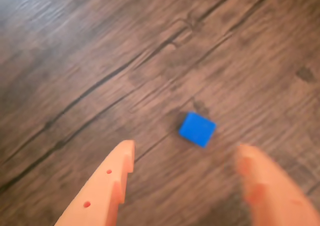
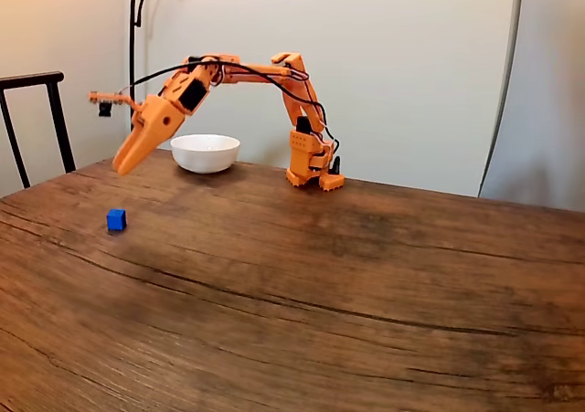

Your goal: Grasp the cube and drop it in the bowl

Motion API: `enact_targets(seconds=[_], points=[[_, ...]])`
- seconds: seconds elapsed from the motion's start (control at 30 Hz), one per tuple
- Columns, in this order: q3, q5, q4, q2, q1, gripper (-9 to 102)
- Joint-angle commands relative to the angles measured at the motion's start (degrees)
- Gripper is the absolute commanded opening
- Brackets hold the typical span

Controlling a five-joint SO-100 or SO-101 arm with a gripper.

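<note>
A tiny bright blue cube [image 1: 197, 129] [image 2: 116, 219] lies on the dark wooden table, near the table's left side in the fixed view. My orange gripper [image 1: 185, 151] [image 2: 122, 166] hangs in the air above it, pointing down and to the left, apart from the cube. The wrist view shows its two fingers spread wide with nothing between them, and the cube lies just beyond the gap, closer to the right finger [image 1: 265, 186]. The white round bowl [image 2: 206, 153] stands at the back of the table, behind the gripper and left of the arm's base [image 2: 313, 167].
A dark chair back [image 2: 37, 110] stands past the table's left edge. A black lamp pole [image 2: 132, 28] rises behind the bowl. The wooden table [image 2: 366, 293] stretches wide to the right and front.
</note>
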Motion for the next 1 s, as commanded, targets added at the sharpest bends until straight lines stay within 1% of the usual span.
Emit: enact_targets(seconds=[0.0,0.1,0.27,0.37,0.43,0.5,0.7,0.97], points=[[-3.3,-2.2,-2.5,-2.3,-0.8,39],[-6.5,-3.5,-4.6,-7.5,-1.1,40],[-16.3,-3.4,-3.9,-15.6,-1.0,41],[-20.6,-4.6,-3.9,-19.9,-0.6,47],[-22.6,-5.1,-1.8,-21.7,-0.6,53],[-25.0,-6.2,2.3,-22.9,-0.6,55],[-34.3,-6.5,14.0,-23.7,0.4,55],[-35.9,-9.4,14.6,-27.1,0.7,55]])
